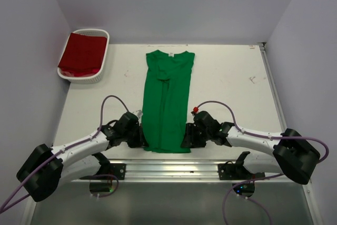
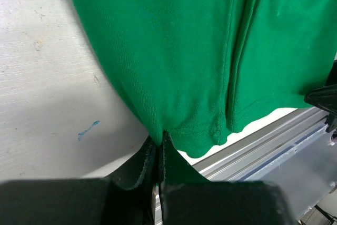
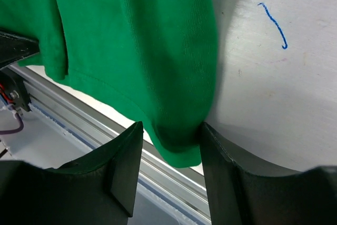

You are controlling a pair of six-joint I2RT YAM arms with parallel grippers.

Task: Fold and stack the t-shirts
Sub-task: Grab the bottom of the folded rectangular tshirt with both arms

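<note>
2 arms with white link shells and black joint housings; lilac cables loop over each. Black gripper fingers (image 3: 126,167). A small red part (image 1: 196,110) tops the right wrist.
</note>
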